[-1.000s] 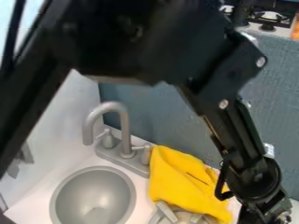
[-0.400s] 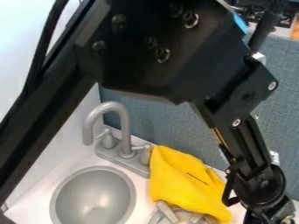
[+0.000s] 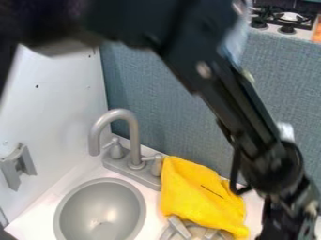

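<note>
In the camera view, the black arm (image 3: 207,75) comes in across the top edge and bends down toward the right, its forearm slanting from 12 o'clock to 4 o'clock. The wrist end and the gripper (image 3: 289,216) point steeply downward between 4 and 5 o'clock, partly cut off by the frame's edge; whether the gripper is released, clenched or grasping something, I cannot tell. Nearest to it, at 5 o'clock, a yellow cloth (image 3: 197,194) lies crumpled on the white counter (image 3: 69,185), partly over a round grey object (image 3: 179,227) with bars. From the cloth, the grey faucet (image 3: 133,131) rises toward 10 o'clock, and the sink basin (image 3: 100,211) sits toward 8 o'clock. A blue-grey panel (image 3: 169,108) stands behind, with stove burners (image 3: 291,18) beyond it between 1 and 2 o'clock.
</note>
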Robot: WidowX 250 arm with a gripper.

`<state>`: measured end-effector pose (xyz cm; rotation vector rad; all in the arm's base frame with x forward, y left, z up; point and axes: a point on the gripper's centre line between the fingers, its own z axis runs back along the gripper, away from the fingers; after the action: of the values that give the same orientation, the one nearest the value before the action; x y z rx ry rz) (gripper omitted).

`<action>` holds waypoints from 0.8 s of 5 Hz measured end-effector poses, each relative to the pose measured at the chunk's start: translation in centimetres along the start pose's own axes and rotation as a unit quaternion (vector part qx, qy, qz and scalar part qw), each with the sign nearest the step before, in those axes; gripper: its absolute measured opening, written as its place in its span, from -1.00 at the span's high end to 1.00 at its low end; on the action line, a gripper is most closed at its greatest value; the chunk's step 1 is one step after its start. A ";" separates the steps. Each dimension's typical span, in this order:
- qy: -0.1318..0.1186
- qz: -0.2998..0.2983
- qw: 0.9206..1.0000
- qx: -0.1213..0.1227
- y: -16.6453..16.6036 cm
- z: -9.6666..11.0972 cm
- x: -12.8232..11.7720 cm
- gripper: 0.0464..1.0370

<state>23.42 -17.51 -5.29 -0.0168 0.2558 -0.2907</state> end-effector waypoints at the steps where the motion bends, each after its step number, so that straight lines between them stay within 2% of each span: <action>1: -0.036 0.062 0.997 0.004 3.4 3.0 0.5 0.11; 2: -0.041 0.097 0.994 0.007 6.0 3.9 1.4 0.11; 3: -0.007 0.132 0.991 0.028 8.9 2.8 2.2 0.11; 4: -0.001 0.137 0.990 0.038 9.5 2.5 2.8 0.11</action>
<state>29.36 -9.27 -4.09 0.0932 0.2424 -0.0264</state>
